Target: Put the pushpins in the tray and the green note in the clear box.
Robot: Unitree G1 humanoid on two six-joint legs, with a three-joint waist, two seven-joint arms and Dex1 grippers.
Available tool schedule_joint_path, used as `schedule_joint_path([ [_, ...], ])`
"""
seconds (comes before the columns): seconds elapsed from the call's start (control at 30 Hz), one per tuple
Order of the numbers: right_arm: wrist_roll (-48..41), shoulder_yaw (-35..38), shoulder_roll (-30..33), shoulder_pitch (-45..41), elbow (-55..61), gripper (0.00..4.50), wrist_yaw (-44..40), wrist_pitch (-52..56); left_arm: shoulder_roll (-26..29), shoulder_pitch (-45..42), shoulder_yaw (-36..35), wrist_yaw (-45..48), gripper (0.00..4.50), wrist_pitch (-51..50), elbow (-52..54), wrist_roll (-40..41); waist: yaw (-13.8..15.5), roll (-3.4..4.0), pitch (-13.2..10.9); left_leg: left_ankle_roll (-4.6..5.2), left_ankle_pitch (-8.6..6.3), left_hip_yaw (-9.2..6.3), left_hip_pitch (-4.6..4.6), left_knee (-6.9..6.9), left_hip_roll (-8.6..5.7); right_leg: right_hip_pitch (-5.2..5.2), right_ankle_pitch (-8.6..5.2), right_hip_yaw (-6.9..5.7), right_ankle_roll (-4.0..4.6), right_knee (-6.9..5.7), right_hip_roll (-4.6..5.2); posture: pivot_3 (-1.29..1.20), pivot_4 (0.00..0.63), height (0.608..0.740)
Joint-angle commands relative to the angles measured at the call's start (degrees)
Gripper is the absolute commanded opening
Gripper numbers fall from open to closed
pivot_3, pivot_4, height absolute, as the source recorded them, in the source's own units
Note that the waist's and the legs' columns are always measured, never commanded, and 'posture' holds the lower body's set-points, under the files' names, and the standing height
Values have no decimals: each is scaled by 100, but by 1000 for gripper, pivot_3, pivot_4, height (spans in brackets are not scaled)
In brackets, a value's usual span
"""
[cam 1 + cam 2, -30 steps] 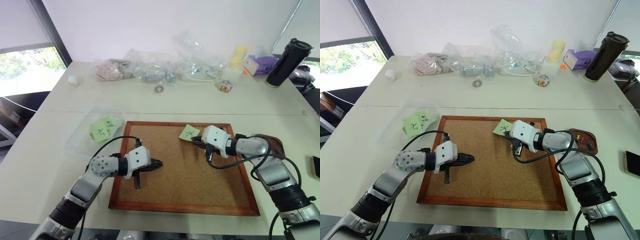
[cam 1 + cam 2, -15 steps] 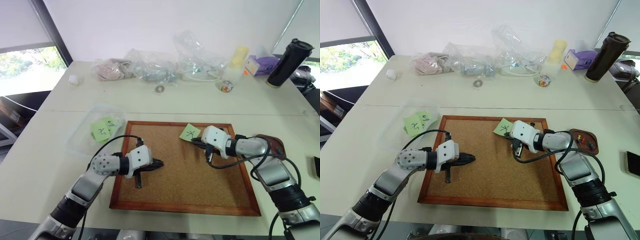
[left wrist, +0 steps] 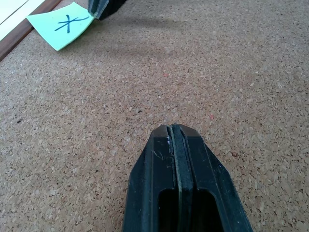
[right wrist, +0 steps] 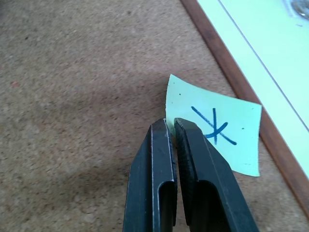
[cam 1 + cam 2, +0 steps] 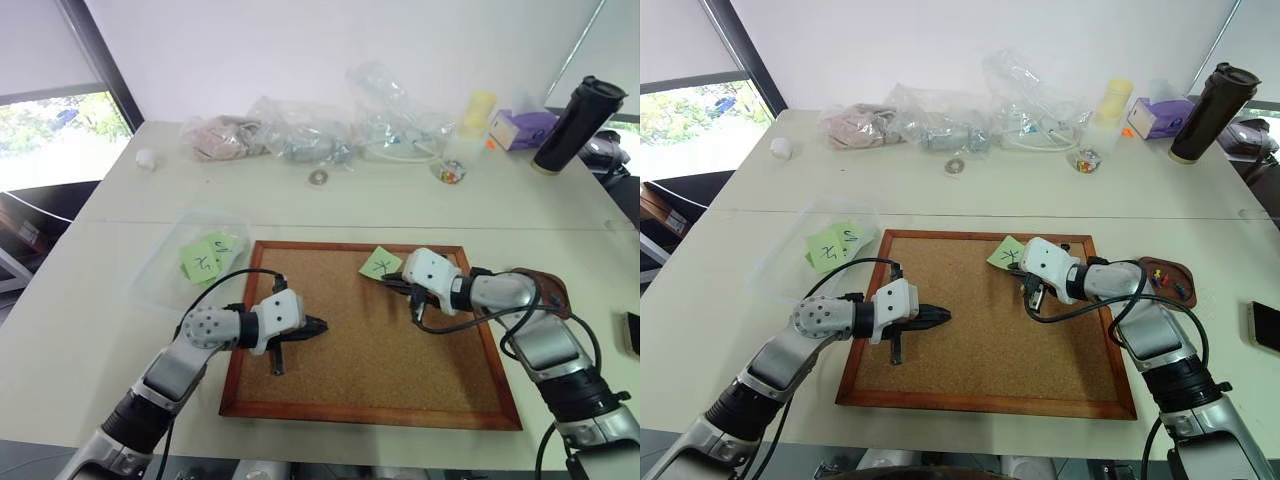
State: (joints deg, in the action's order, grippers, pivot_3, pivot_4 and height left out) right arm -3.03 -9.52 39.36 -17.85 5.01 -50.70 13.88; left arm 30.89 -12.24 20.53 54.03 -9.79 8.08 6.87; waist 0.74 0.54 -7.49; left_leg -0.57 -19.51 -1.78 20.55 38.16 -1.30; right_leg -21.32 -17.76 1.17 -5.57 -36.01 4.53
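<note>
Cork board (image 5: 985, 330) taken as the landmark throughout.

Pushpins (image 5: 1171, 286): resting as small red and dark specks inside the tray (image 5: 1166, 281), just beyond the board's right edge. Judged done, though too small for a sure count.

Green note (image 4: 217, 130): lying on the board's far edge, near the far right corner, marked with a blue cross. Not yet in the clear box (image 5: 190, 262), which stands just off the board's far left corner and already holds two scribbled notes (image 5: 210, 256). Judged the one step left.

Right gripper (image 4: 173, 129): hovering over the board's far right part, tips at the near edge of the green note. Jaws nearly together, with only a thin slit between them. Seemingly pinching the note's edge, or just about to; whether paper actually sits between the pads cannot be told for certain.

Left gripper (image 3: 174, 131): poised above the board's left half, pointing across the cork toward the note, well apart from it. Jaws pressed fully together, holding nothing.

Remaining work, as judged: securing the note, lifting it off the cork, carrying it across the board toward the far left corner and releasing it into the box. Thin paper curving up off the cork, so likely to slip from a shallow pinch.
</note>
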Motion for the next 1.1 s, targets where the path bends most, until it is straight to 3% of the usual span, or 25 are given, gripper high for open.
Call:
schedule_joint_path([
  [0.03,-148,257,10,-131,386,185,55,117,86,48,53,-91,0,-318,-346,-252,1,1,-3,0,0,0,1,0,0,0,0,0,0,0,0,0,150,740],
  [0.8,-261,256,15,-167,454,185,-35,513,185,-603,-548,43,0,-647,-198,400,-26,-31,-130,-5,3,0,11,0,2,-16,10,-17,-18,-4,0,0,150,740],
  [0.93,-254,254,4,-177,459,185,-23,515,475,-773,-568,444,0,-790,92,616,-84,-36,-134,-69,41,-1,107,3,2,-120,26,-28,-46,-23,-1,0,150,740],
  [1.1,-249,249,-10,-194,460,185,-4,516,726,-911,-569,816,0,-934,385,805,-139,-35,-135,-81,49,-3,134,-5,4,-159,28,-48,-51,-39,-6,0,150,740],
])
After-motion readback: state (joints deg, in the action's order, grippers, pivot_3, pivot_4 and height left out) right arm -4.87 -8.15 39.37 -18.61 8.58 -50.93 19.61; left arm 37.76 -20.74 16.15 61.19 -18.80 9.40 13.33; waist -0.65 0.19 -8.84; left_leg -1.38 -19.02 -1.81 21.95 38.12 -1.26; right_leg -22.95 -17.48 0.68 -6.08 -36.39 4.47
